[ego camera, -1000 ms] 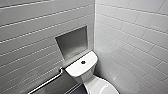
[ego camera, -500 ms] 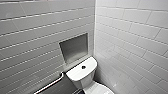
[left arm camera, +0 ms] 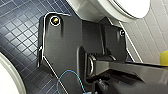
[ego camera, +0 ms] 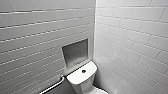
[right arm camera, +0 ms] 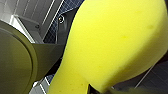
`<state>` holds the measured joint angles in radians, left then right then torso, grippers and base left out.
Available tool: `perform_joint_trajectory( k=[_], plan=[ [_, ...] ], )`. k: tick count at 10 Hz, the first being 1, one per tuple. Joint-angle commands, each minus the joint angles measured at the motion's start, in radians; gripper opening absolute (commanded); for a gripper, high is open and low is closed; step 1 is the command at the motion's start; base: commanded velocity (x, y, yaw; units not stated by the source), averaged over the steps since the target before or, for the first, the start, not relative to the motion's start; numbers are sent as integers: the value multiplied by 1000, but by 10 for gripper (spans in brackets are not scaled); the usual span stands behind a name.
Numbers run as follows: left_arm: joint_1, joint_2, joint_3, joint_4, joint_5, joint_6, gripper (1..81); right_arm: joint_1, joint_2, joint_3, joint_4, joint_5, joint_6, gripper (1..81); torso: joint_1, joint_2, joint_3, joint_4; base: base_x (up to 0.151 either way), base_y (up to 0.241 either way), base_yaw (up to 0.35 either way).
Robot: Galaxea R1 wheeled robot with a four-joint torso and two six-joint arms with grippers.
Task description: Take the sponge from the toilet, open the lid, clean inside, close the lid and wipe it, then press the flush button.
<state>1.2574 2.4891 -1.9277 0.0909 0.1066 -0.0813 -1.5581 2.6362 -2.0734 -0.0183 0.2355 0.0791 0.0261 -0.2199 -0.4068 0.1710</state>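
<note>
The toilet's white tank stands in the tiled corner in the head view, with the small round dark flush button in the middle of its top. The bright yellow sponge looms very large in the right wrist view, with my right gripper shut on it. Beside it curves a shaded round part of the toilet. In the left wrist view the toilet's white oval lid shows above the dark floor. A yellow corner of the sponge shows at that picture's edge. My left gripper is shut and holds nothing.
A recessed grey niche sits in the white tiled wall above the tank. A metal grab bar runs along the wall left of the toilet. The floor is small dark blue tiles. A white rounded body lies near the left wrist.
The whole head picture has shifted a little, so the toilet sits slightly lower in it; the camera moved. Nothing else has visibly changed.
</note>
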Motion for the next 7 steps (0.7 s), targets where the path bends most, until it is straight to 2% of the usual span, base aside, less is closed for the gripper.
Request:
perform_joint_trajectory(
  k=[1, 4, 7],
  plan=[
    [21, 96, -132, 21, 24, 11, 10, 6, 6, -20, -3, -62, 2, 10, 0, 0, 0, 0, 0, 0, 0],
    [66, 207, -299, 23, -13, 20, 10, 3, 44, -83, -6, -61, 1, 10, -1, 0, 2, 0, 0, 0, 0],
    [107, 358, -525, 21, -18, 21, 10, 3, 75, -132, -6, -62, -2, 10, -1, -1, 2, 0, 0, 0, 0]
  ],
)
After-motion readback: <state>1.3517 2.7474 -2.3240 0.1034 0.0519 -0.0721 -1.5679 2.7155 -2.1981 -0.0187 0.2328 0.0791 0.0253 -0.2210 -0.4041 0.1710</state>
